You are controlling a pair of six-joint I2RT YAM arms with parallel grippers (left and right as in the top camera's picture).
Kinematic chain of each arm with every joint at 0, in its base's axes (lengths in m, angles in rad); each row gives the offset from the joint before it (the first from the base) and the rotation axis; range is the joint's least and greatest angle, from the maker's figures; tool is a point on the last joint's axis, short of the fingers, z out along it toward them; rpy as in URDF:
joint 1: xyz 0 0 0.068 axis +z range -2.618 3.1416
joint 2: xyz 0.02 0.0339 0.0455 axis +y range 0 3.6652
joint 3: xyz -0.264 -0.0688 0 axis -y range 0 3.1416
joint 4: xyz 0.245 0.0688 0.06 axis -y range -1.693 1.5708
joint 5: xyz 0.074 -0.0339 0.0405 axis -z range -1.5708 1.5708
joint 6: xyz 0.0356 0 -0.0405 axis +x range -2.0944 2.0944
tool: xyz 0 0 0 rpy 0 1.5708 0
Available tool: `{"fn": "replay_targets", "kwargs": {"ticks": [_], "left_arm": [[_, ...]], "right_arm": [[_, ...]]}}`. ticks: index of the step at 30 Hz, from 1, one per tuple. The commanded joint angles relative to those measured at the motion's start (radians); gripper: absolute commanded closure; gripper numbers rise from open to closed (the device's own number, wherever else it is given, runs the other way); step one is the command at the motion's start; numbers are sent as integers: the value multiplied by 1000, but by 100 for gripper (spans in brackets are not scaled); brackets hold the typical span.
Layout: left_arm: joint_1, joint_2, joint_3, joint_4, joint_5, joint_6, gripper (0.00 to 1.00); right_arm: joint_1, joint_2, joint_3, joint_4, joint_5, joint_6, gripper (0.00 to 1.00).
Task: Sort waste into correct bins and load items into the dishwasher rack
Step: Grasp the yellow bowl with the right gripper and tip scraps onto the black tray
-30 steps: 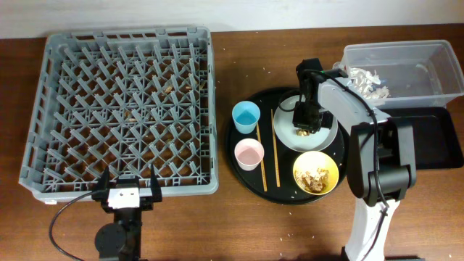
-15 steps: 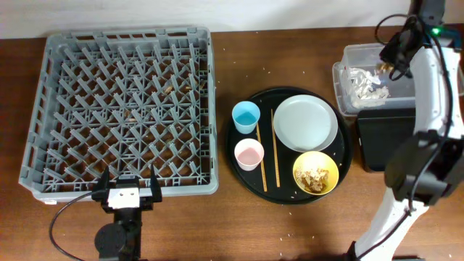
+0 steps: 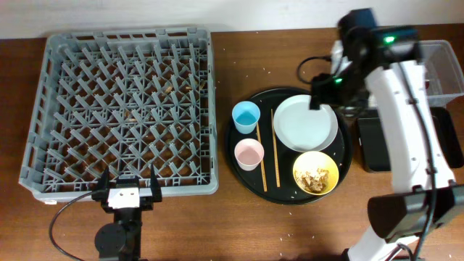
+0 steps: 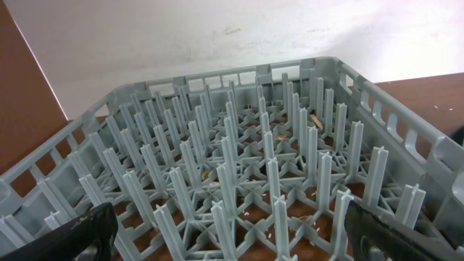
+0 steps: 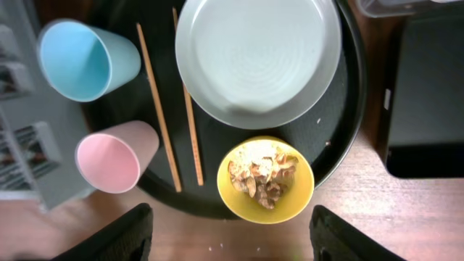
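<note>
The grey dishwasher rack (image 3: 123,109) (image 4: 239,159) fills the left and holds no dishes. My left gripper (image 3: 129,194) (image 4: 232,243) rests open at its near edge. On a round black tray (image 3: 250,177) lie a white plate (image 3: 304,127) (image 5: 257,58), a yellow bowl (image 3: 315,172) (image 5: 264,177) of tan scraps (image 5: 262,174), a blue cup (image 3: 246,116) (image 5: 83,58), a pink cup (image 3: 249,154) (image 5: 112,159) and two chopsticks (image 3: 275,145) (image 5: 159,109). My right gripper (image 3: 322,90) (image 5: 230,239) hangs open and empty high above the plate.
The clear tub (image 3: 444,69) stands at the back right, mostly hidden by my right arm. The shallow black tray bin (image 3: 373,145) (image 5: 428,101) lies just right of the round tray. Small crumbs dot the wooden table.
My right arm went from the plate to over the clear tub, then swung back left above the plate. Its jaws went from shut to open. The left arm has not moved.
</note>
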Motion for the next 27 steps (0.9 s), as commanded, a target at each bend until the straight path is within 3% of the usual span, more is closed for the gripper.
{"fn": "replay_targets", "kwargs": {"ticks": [1, 4, 8, 12, 15, 19, 20, 24, 27], "left_arm": [[2, -5, -5, -1, 11, 13, 1], [2, -5, -5, -1, 11, 13, 1], [2, -5, -5, -2, 11, 13, 1], [2, -5, -5, -1, 11, 13, 1], [2, -5, -5, -2, 11, 13, 1], [2, -5, -5, -2, 11, 13, 1], [2, -5, -5, -1, 11, 13, 1], [2, -5, -5, -1, 11, 13, 1], [2, -5, -5, -1, 11, 13, 1]], "right_arm": [[122, 1, -166, 66, 84, 95, 32], [229, 1, -392, 173, 84, 137, 37], [269, 1, -630, 303, 84, 147, 43], [269, 1, -727, 396, 92, 144, 60], [269, 1, -797, 455, 103, 143, 68], [269, 1, -805, 473, 112, 143, 83], [269, 1, -805, 479, 134, 143, 96], [269, 1, -794, 472, 136, 143, 96], [266, -2, -573, 319, 136, 54, 96]]}}
